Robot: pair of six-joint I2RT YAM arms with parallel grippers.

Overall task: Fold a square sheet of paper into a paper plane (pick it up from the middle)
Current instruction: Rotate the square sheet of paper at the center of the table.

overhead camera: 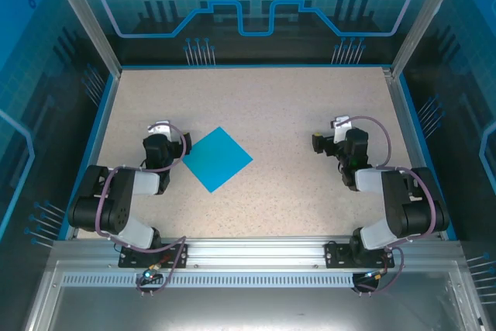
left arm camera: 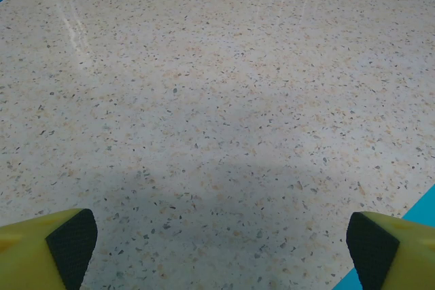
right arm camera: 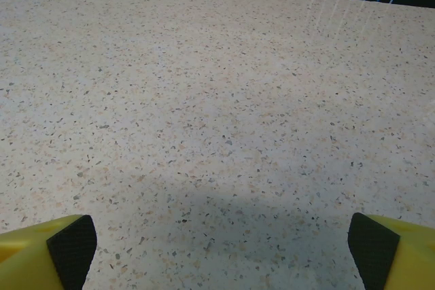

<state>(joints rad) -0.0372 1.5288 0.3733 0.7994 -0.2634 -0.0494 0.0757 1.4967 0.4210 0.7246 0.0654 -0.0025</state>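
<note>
Two robot arms with black joints and silver-grey shells: left arm (overhead camera: 116, 199), right arm (overhead camera: 399, 211). Thin mauve cables (overhead camera: 372, 119) loop along each. Left gripper (left arm camera: 221, 252) and right gripper (right arm camera: 221, 252) have yellow fingers (left arm camera: 27, 252) with black pads (left arm camera: 71, 246).

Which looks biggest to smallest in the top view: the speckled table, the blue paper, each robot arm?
Largest: table.
Then left arm and right arm, which look alike.
Smallest: square sheet of paper.

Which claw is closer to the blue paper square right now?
The left claw, right beside the left corner of the blue paper; the right claw sits far across the table.
</note>
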